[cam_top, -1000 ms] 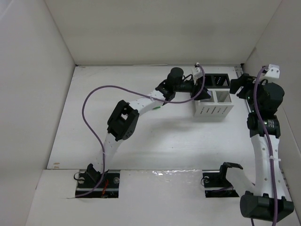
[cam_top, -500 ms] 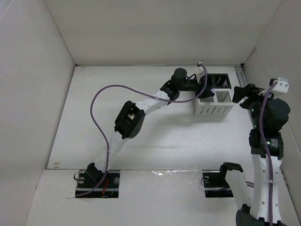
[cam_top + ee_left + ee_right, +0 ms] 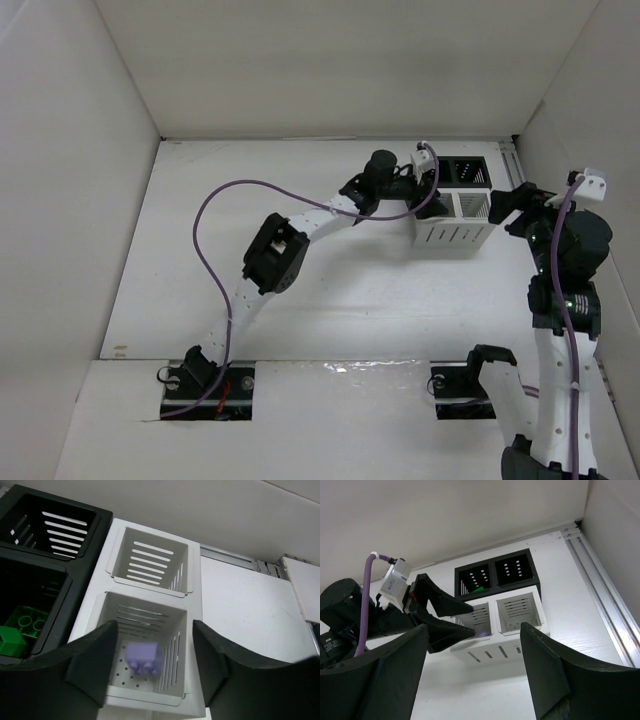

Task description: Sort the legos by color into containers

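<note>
left wrist: left pincer open, empty, above purple lego in white bin.

Flat white matte tabletop fills the middle, faint scuffs, small dark mark near its 8 o'clock corner. Plain white back wall panel at 12 o'clock, slanted white left wall panel at 9 o'clock, white right wall panel at 3 o'clock. Grey metal rail runs along the table edge at 3 o'clock, at the foot of the right wall. White raised front ledge at 6 o'clock, shiny strip along its seam with the table. Light even, shadows soft
</note>
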Motion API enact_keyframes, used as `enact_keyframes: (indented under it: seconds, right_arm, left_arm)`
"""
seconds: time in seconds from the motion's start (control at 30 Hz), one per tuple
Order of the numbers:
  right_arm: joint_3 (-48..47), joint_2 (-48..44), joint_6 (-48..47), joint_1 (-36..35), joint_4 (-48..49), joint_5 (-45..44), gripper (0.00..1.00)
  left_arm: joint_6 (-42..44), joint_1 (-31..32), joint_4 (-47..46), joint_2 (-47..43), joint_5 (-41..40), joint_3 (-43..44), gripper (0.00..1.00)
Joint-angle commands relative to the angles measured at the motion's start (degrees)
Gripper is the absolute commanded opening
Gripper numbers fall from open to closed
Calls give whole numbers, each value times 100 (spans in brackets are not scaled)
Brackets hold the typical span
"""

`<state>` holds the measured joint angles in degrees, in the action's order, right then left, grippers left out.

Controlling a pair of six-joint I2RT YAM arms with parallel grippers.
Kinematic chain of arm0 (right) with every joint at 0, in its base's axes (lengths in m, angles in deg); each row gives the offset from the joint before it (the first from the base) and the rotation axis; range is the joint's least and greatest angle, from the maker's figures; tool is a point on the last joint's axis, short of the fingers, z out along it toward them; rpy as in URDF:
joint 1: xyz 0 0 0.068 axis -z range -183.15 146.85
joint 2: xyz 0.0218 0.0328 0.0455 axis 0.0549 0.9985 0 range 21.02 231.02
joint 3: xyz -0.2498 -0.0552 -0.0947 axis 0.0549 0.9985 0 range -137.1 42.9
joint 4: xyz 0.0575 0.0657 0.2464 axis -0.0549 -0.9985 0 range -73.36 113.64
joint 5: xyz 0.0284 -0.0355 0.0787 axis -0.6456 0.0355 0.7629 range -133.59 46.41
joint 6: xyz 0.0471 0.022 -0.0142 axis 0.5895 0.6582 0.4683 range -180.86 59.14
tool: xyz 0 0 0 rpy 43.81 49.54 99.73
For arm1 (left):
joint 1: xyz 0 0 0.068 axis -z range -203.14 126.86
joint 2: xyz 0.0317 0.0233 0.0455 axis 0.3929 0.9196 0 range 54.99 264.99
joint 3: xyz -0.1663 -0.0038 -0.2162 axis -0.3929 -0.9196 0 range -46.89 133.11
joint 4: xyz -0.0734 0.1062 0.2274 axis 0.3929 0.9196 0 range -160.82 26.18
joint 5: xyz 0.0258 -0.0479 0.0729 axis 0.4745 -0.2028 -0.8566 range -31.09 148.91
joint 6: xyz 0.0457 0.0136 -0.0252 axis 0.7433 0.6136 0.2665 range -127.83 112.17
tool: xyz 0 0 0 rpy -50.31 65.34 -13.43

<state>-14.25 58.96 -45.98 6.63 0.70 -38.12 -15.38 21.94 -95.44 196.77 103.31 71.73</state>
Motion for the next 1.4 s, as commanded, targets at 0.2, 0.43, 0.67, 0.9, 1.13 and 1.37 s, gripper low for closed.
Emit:
enact_keyframes:
  seconds: [0.2, 0.43, 0.67, 0.9, 1.13, 1.37]
  right_arm:
    - [28, 329, -46, 33, 131, 822, 75]
    - [213, 908, -528, 33, 535, 1989, 69]
    - [-472, 2603, -2179, -1474, 536, 2888, 68]
    - [-1815, 4808, -5430, -3111, -419, 3442, 74]
    - [-4925, 7629, -7463, -3816, -2370, 3214, 78]
    - [-7468, 9539, -9097, -3870, -4244, 2820, 81]
  left_arm:
    - [97, -96, -376, -615, -221, 766, 72]
    - [-414, -763, -368, -1660, -221, 479, 67]
    - [-124, -1975, -315, -3901, -353, -2825, 66]
    - [-185, -3285, 247, -4983, -432, -4084, 67]
    - [430, -3647, 792, -5493, -670, -4568, 72]
    - [439, -4138, 933, -5547, -670, -4700, 73]
